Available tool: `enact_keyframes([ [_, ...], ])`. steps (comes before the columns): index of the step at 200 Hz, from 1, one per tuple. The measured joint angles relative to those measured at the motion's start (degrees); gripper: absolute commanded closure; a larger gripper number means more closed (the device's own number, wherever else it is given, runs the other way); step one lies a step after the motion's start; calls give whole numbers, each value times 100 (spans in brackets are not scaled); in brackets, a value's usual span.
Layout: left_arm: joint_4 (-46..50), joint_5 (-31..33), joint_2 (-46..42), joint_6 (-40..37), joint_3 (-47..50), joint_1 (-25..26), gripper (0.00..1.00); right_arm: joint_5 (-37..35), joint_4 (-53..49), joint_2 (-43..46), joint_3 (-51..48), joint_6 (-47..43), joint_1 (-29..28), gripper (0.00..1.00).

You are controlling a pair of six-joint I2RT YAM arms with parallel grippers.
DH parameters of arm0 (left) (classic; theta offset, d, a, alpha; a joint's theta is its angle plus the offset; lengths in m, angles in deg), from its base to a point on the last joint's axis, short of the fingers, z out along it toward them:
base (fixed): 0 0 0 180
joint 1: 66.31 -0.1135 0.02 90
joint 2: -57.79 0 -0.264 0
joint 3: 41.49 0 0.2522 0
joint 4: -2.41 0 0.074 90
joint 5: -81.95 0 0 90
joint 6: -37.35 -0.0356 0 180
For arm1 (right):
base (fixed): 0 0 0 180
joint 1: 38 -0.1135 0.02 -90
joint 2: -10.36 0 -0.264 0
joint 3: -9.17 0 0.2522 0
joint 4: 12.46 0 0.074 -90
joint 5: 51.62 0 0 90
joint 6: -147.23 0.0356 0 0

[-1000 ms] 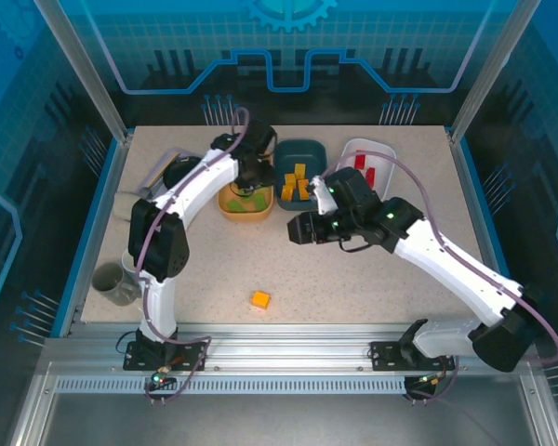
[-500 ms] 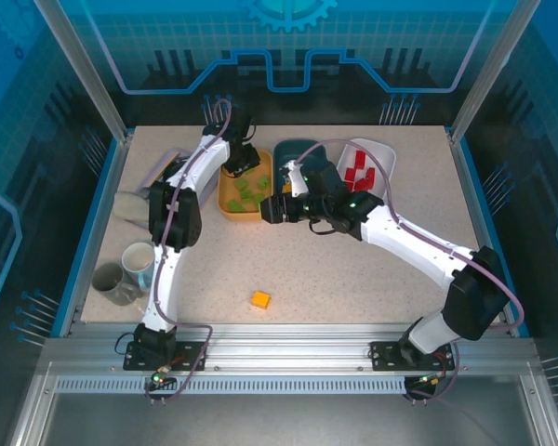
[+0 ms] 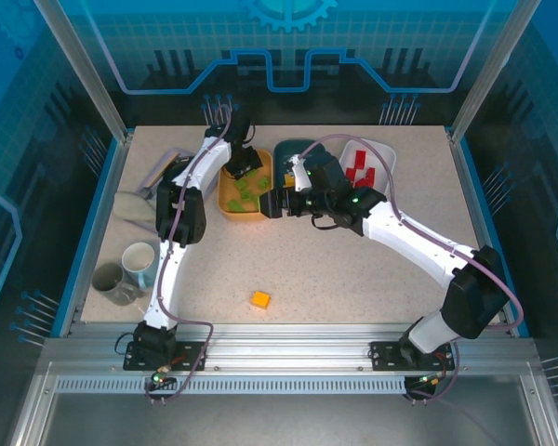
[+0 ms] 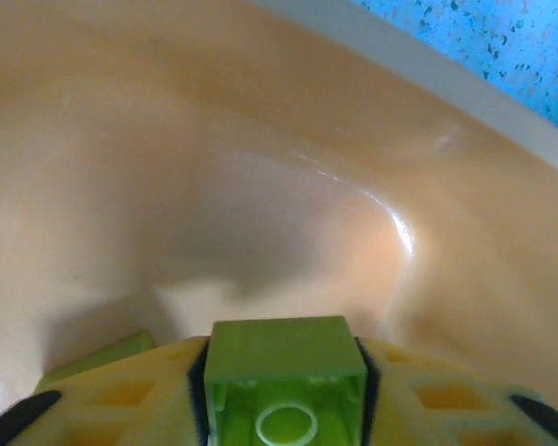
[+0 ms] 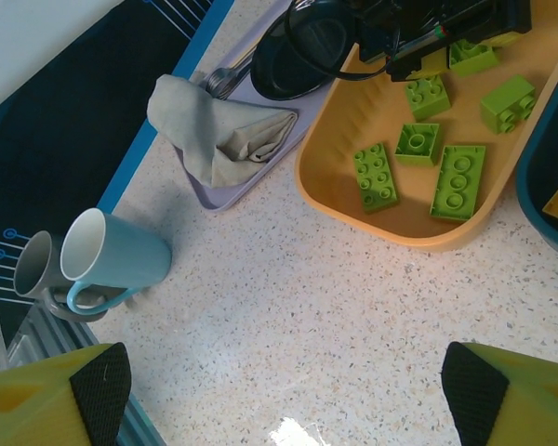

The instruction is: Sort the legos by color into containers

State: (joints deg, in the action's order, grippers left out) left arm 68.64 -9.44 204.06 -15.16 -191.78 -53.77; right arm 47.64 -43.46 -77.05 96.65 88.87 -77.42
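Teal tub (image 3: 286, 149) is mostly hidden behind the right arm. White tub (image 3: 381, 149) is half covered, so its red legos (image 3: 358, 172) can't be counted. In the orange tub (image 5: 353, 200), five green legos (image 5: 457, 181) lie loose. A sixth green lego (image 4: 285, 358) is pinched between the left gripper (image 4: 285, 395) pads, low inside the tub. Right gripper (image 5: 288, 390) fingers are spread wide and hold nothing. One orange lego (image 3: 259, 299) sits alone on the table (image 3: 353, 279).

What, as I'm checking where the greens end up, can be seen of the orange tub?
The orange tub is a shallow, rounded-rectangular dish of smooth, glossy plastic, lying flat on the speckled table between a lilac tray and the dark teal tub. Several loose green bricks lie on its floor. The left tool reaches into its far end with one more green brick between its fingers.
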Motion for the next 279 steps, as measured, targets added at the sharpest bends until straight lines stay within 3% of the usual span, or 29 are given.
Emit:
enact_keyframes([
  [22,57,-26,-4,0,0,0,40,-13,-2,42,-87,-160,0,10],
  [77,295,-28,-588,-2,195,-2,38,-116,37,455,-586,-1187,-181,13],
  [106,201,11,-2046,160,1300,-13,35,-162,-94,619,-898,-2103,-603,14],
  [141,-142,-13,-4562,581,3633,-79,32,-385,-503,514,-1078,-3027,-1303,15],
  [192,79,-79,-7639,1185,6741,-151,28,-612,-933,-310,-1060,-3523,-2240,17],
  [233,610,-367,-9418,1506,7971,-151,26,-765,-1132,-1202,-905,-3571,-2634,19],
  [279,925,-1032,-10480,1650,8752,-151,25,-935,-1215,-1770,-494,-3480,-2656,22],
])
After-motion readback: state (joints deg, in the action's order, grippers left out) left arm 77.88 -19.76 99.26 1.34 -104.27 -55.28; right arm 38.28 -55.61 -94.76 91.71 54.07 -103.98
